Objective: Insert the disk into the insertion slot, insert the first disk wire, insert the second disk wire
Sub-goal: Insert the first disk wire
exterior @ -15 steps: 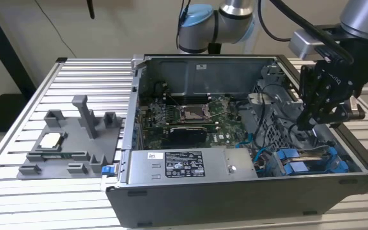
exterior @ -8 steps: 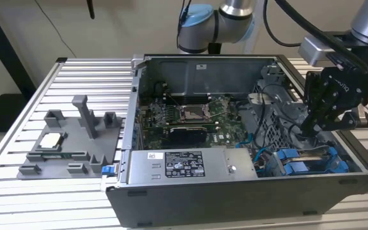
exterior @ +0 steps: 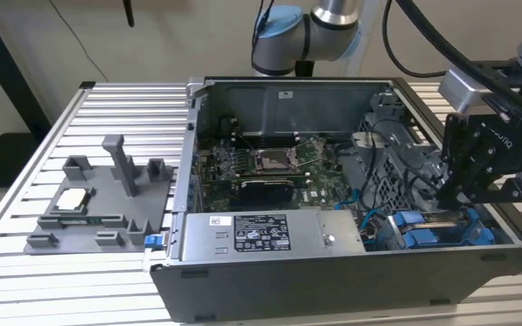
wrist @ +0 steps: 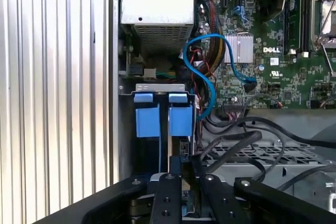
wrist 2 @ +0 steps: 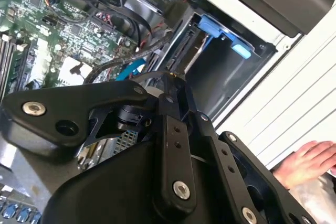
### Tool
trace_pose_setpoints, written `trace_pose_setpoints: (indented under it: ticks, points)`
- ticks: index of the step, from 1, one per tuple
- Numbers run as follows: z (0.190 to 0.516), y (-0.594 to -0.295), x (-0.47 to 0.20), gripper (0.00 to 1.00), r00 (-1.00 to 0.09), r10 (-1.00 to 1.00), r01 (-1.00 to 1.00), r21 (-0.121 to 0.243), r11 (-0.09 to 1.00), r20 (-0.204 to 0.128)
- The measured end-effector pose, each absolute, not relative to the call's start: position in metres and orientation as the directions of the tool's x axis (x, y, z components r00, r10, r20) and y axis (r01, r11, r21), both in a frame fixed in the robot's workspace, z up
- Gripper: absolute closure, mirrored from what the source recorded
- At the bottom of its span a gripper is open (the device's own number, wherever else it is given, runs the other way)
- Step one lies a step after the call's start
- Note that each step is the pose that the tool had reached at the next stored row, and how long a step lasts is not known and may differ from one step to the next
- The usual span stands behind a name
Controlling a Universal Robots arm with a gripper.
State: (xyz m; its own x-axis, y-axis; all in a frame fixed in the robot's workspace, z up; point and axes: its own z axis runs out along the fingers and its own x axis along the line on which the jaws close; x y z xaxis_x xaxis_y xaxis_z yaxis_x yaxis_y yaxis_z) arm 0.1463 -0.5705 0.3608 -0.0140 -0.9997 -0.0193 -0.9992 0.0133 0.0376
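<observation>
1. Black gripper (wrist: 180,165) hangs over the insertion slot (wrist 2: 231,77), tips pinched together, apparently on the plug of a dark disk wire (wrist 2: 123,64), lined up with the drive's connector edge.
2. Inside that slot the disk (wrist 2: 182,51) already sits, held by its blue carrier (wrist: 147,119), at the near corner of the computer case (exterior: 334,285) on the exterior view's right.
3. Motherboard (exterior: 270,163) and power supply box (exterior: 270,234) take up the rest.

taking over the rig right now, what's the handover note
Claw: low inside the case, right at the disk; its grip can't be judged.
Disk: in its blue carrier, sitting in the insertion slot.
Done: disk looks inserted.
Left: both wires unconfirmed; a blue wire loops toward the disk, its end hidden.
Note: a person's hand is beside the case.
</observation>
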Motion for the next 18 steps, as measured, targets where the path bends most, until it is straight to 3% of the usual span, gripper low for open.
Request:
trace_pose_setpoints:
  ticks: [18]
  points:
    - [0.357,-0.5803,0.147,0.81,-0.014,-1.0,-0.999,0.038,0.013,-0.02]
